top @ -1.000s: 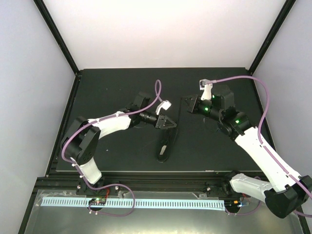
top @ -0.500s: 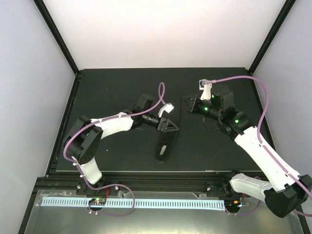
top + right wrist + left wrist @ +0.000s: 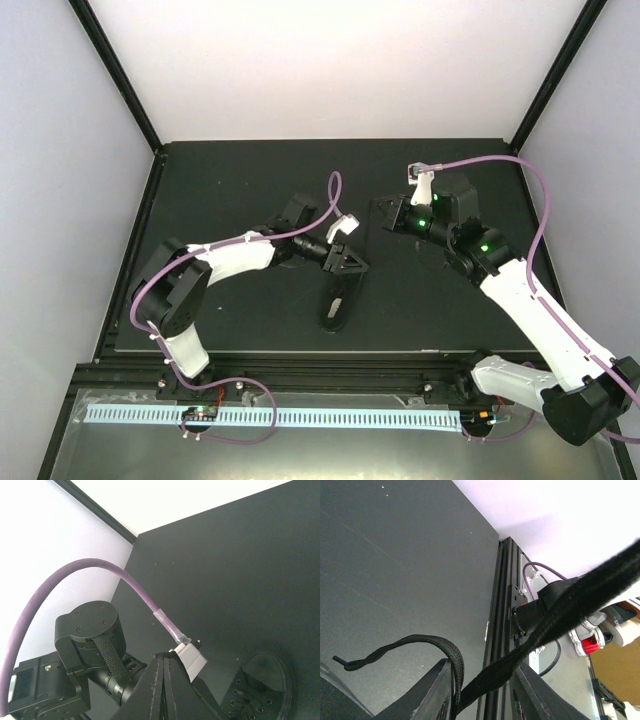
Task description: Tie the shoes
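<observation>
The small black shoe (image 3: 336,303) lies on the dark mat, toe away from the arm bases; its eyelets and laces (image 3: 260,690) show at the bottom right of the right wrist view. My left gripper (image 3: 352,262) hovers just over the shoe's far end, open (image 3: 480,667). One thick lace (image 3: 560,615) runs loosely between its fingers and up to the right. A second lace (image 3: 432,642) arches over the left finger. My right gripper (image 3: 388,217) sits farther back on the right, its fingers (image 3: 162,657) pressed shut.
The black mat (image 3: 230,180) is bounded by a black frame rail (image 3: 502,605) on the near side. A purple cable (image 3: 125,582) arcs off the left arm's wrist (image 3: 87,630), close to the right gripper. White walls enclose the cell.
The left gripper has shifted slightly right and toward the shoe, and its jaws have spread apart. The right arm and the shoe have stayed put.
</observation>
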Tool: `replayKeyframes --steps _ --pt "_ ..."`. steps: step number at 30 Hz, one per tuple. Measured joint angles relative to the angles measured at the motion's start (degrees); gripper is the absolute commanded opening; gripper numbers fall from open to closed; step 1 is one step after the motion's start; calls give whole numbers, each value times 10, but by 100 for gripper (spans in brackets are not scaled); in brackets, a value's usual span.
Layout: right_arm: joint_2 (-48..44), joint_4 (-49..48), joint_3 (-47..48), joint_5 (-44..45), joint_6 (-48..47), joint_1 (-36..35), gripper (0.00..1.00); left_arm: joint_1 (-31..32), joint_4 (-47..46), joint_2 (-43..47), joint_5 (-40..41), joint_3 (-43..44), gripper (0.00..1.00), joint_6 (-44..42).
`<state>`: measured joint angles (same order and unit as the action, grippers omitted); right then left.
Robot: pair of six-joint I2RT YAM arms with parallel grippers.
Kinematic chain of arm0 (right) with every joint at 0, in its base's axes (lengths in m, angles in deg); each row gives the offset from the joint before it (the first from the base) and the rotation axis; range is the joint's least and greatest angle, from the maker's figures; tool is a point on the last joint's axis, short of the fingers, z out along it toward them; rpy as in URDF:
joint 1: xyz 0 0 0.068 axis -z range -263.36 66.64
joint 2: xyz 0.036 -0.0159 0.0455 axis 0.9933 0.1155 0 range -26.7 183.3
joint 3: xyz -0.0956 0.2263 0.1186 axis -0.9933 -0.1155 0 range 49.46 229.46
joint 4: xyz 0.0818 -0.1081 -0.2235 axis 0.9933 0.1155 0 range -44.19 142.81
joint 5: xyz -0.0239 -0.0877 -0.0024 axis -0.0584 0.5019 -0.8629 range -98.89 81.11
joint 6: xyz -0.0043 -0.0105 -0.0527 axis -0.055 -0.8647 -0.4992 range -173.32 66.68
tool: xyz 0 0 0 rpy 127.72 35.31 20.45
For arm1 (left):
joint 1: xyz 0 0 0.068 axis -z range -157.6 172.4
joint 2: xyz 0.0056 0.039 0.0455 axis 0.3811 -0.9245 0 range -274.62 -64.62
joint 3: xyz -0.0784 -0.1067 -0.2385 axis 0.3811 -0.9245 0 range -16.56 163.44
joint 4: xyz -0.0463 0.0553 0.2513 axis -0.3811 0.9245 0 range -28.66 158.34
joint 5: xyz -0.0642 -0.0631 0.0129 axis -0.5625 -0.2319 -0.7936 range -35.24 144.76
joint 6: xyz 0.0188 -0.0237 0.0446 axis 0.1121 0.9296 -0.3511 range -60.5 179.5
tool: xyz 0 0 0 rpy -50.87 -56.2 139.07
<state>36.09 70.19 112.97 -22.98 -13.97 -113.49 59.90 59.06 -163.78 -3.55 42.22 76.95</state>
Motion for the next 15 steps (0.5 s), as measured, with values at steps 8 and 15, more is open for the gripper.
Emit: replayKeyframes --steps 8,15 --pt "5 0 0 0 0 0 2 5 7 0 1 0 13 -12" --pt "6 0 0 0 0 0 2 5 22 0 28 7 2 -22"
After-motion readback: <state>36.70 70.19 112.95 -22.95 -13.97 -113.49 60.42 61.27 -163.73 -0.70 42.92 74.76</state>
